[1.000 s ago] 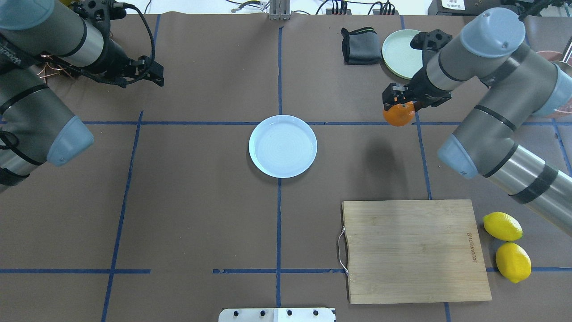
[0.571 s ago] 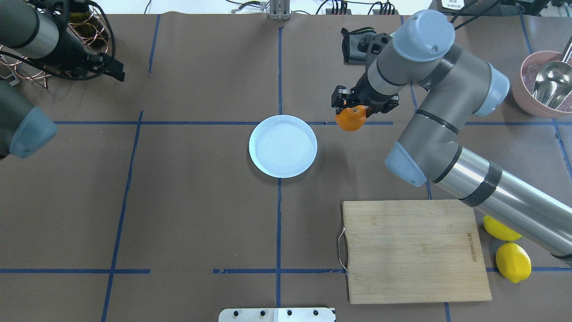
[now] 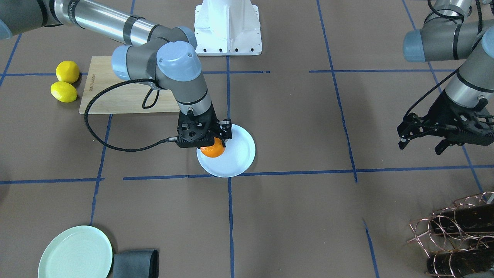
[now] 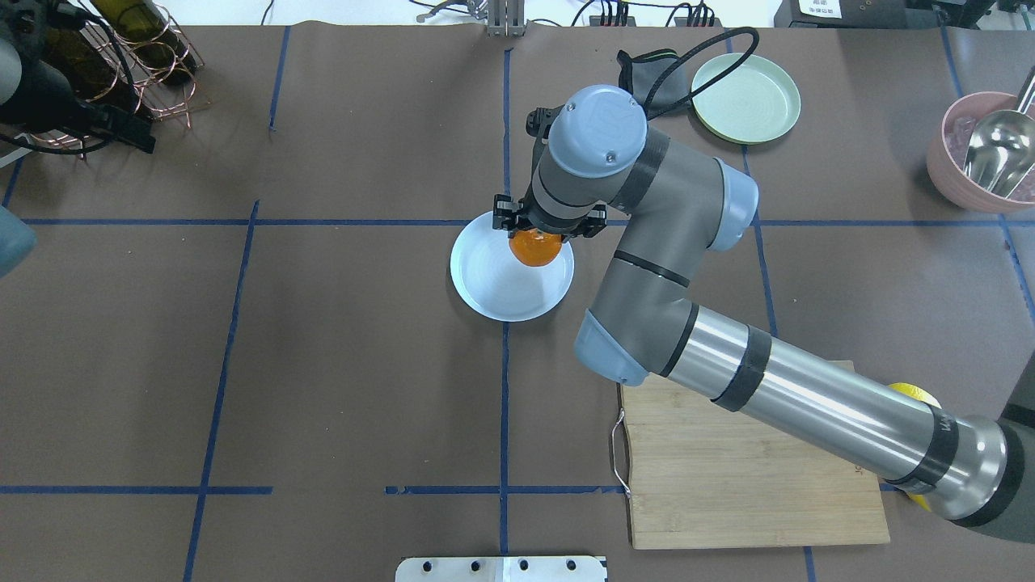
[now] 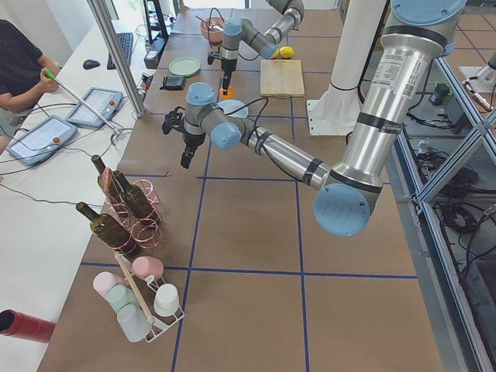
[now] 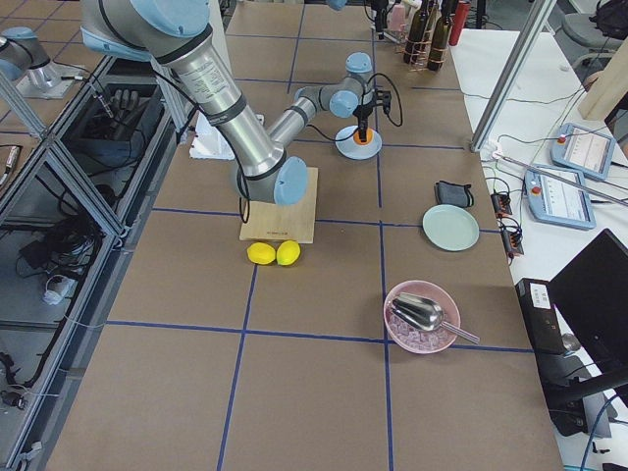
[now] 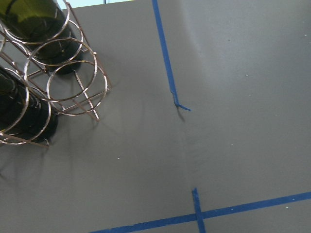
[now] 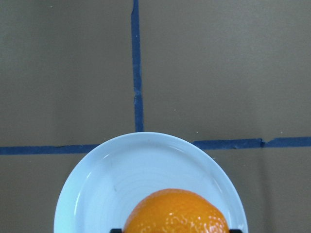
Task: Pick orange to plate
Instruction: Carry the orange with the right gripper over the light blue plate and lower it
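overhead exterior: behind the robot, high, looking forward and down on the whole table (image 4: 364,364). exterior front-facing: opposite side, steep, facing the base (image 3: 227,27). exterior left, exterior right: table ends, far off, looking along it. left wrist: close, straight down on table beside bottle rack (image 7: 53,58). right wrist: close above plate (image 8: 107,174), orange (image 8: 177,213) at bottom edge. plate shared by all but left wrist.

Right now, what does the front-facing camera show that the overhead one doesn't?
Only front-facing: both lemons whole, and the left gripper with its fingers spread. Only overhead: the pink bowl with its metal scoop. Both: the right gripper shut on the orange above the pale blue plate, the mint-green plate, and the wooden cutting board.
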Controlling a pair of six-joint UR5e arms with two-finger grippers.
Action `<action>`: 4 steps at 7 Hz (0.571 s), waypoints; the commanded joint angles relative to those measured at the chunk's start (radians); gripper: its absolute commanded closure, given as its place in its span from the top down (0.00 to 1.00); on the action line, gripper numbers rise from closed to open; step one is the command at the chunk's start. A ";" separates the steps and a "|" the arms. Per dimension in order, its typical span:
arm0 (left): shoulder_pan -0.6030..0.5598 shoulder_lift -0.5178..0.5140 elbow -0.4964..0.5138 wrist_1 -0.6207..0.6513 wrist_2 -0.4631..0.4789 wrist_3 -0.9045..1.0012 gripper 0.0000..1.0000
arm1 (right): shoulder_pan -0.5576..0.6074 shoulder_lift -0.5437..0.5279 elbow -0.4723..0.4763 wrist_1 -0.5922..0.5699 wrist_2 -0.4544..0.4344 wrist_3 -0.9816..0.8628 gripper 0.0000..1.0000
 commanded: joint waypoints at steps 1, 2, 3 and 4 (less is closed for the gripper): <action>-0.002 0.020 0.000 0.000 0.002 0.061 1.00 | -0.035 0.067 -0.087 0.003 -0.052 0.000 0.00; -0.010 0.034 0.002 0.001 0.004 0.061 1.00 | -0.037 0.069 -0.097 0.003 -0.057 0.000 0.00; -0.022 0.043 0.003 0.001 0.002 0.066 1.00 | -0.037 0.072 -0.108 0.004 -0.065 0.000 0.54; -0.030 0.048 0.002 0.001 0.004 0.066 1.00 | -0.038 0.072 -0.109 0.006 -0.068 0.006 0.90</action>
